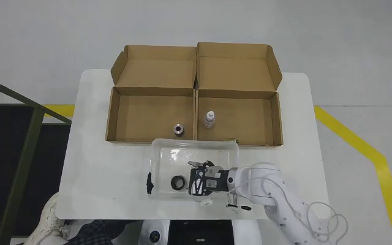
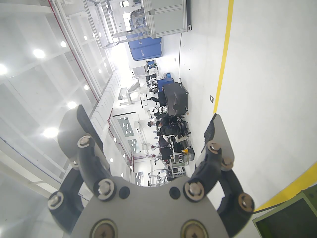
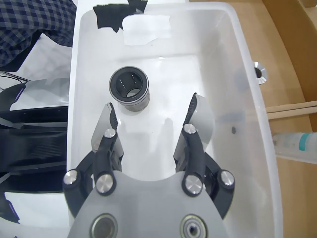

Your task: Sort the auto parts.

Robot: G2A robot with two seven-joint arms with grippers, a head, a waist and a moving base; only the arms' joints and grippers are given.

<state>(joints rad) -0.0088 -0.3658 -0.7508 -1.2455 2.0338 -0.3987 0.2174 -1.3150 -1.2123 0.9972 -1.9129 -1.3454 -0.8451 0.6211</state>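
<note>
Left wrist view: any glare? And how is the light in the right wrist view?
Left wrist view: ceiling lamps flare beside the open left claw, and the yellow floor line bows from lens distortion. Right wrist view: even light; the open right claw casts a soft shadow on the bin floor.

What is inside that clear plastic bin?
One cylindrical bearing stands upright in the clear bin, ahead of the open right gripper. The gripper body hides the floor beneath it.
</note>
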